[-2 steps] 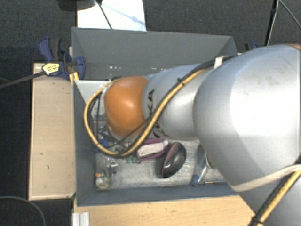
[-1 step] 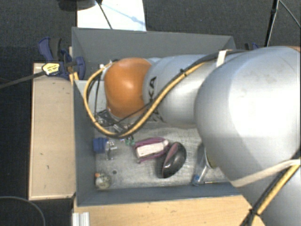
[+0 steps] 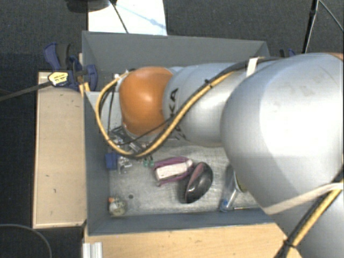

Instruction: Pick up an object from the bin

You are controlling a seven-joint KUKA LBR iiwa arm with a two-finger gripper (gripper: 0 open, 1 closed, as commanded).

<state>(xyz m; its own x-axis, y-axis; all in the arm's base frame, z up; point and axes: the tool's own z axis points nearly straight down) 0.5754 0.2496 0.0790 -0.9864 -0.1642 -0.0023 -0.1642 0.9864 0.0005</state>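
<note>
five loose things lie in the grey bin (image 3: 161, 50), one of each kind, each placed here against the black computer mouse (image 3: 197, 183); far left of the mouse, in the near left corner, one small brownish lump (image 3: 115, 206); farther back and still well left of the mouse, one small blue block (image 3: 111, 161), squarish and dark blue, lying close to the left wall; the gripper (image 3: 123, 144) hangs just beside and over this block, under the arm's orange cover (image 3: 142, 98), and how wide it stands cannot be told; just left of the mouse, touching it or nearly so, one purple packet with a white label (image 3: 172, 169); right of the mouse, one clear pen-like stick with a blue tip (image 3: 228, 198), partly hidden under the arm
</note>
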